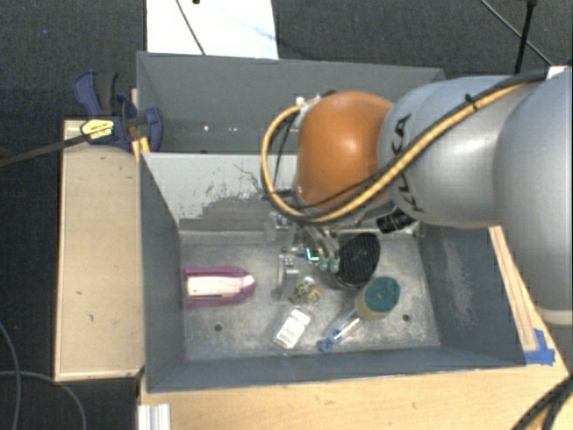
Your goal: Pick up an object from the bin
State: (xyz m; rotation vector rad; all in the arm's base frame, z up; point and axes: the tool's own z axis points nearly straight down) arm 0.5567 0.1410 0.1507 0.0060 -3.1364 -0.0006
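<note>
At the left of the bin floor, a purple-and-white capped object is lying on its side, well apart from everything else. Moving right, the gripper is hanging low under the orange wrist cover, close to the floor near the bin's middle. Whether it is released or clenched cannot be told, and nothing is showing in its grasp. Just right of it a small brassy object is lying, judged the likeliest candidate for the pick, with a small white block sitting nearer the front wall. Further right, 3 things are crowding together: a blue-tipped stick, a black round object and a green disc.

Judged risks: the brassy object is looking small and low, so a closing gripper is likely skating over it or nudging it away rather than seizing it. With the gripper this near the floor, any further descent is risking a scrape on the metal. The black round object is lying just beside the wrist, so a sideways correction is risking a knock into that cluster.
</note>
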